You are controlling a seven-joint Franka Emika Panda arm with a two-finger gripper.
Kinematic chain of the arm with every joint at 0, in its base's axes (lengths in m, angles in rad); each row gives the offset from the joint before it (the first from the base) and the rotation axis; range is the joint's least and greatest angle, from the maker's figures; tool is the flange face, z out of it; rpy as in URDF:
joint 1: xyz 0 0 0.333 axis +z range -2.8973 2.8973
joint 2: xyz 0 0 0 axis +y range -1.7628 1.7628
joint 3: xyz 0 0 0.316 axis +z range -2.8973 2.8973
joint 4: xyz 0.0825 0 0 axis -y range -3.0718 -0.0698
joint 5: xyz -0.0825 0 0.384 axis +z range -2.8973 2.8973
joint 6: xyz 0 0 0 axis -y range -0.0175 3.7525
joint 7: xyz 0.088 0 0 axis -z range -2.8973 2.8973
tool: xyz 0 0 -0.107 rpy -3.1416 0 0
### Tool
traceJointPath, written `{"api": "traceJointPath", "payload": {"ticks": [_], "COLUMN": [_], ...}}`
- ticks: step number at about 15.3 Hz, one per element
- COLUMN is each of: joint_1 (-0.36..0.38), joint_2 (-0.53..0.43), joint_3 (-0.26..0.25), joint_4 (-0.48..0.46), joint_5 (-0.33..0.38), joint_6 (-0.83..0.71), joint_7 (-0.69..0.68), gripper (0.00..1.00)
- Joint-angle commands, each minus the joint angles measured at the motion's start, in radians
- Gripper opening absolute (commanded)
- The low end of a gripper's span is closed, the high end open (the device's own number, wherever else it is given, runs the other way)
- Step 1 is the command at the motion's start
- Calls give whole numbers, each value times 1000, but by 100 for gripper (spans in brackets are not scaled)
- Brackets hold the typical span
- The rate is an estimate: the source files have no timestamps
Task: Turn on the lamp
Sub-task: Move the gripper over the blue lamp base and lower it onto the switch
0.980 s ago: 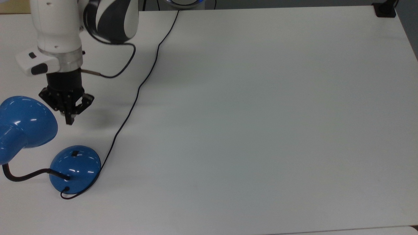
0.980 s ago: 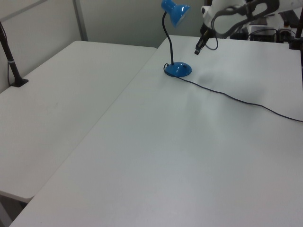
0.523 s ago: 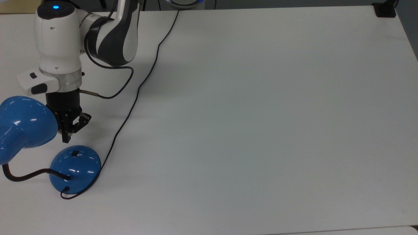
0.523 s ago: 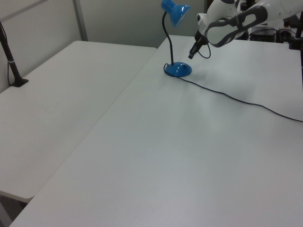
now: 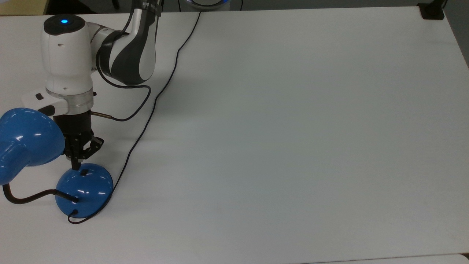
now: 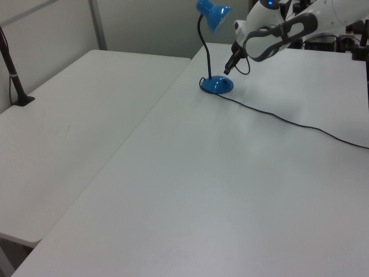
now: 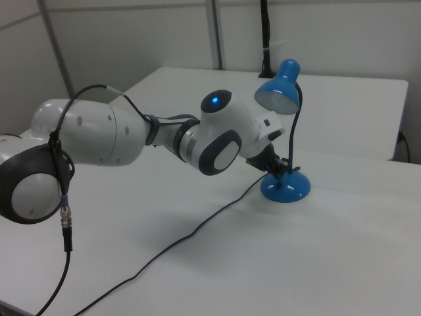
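The blue lamp stands at the top view's left: bell shade (image 5: 25, 141), black bent neck (image 5: 25, 199), domed base (image 5: 86, 190) with a small black switch (image 5: 84, 172). Its thin cord (image 5: 146, 121) runs off toward the table's far edge. My gripper (image 5: 76, 166) points down with its fingers shut and empty. Its tip is at the base's rim, just left of the switch. In the left view the gripper (image 6: 226, 71) hovers over the base (image 6: 217, 85), below the shade (image 6: 213, 14). In the right view the gripper (image 7: 283, 170) meets the top of the base (image 7: 287, 187).
The white table (image 5: 293, 146) stretches wide to the top view's right. A black clamp (image 5: 432, 11) sits at its far right corner. The arm's own cable (image 5: 124, 88) loops beside the wrist. A second table (image 6: 69, 115) with a black post (image 6: 12, 69) adjoins in the left view.
The arm has lowered and moved toward the lamp. The shut gripper went from beside the shade down to the base's rim next to the switch. The lamp has not moved.
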Motion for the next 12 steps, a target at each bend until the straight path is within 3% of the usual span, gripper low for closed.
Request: {"api": "traceJointPath", "payload": {"ticks": [1, 12], "joint_1": [6, 9], "joint_2": [31, 55], "joint_3": [0, 4], "joint_4": [37, 53], "joint_5": [26, 21], "joint_6": [14, 16], "joint_7": [-16, -19], "gripper": [0, 0]}}
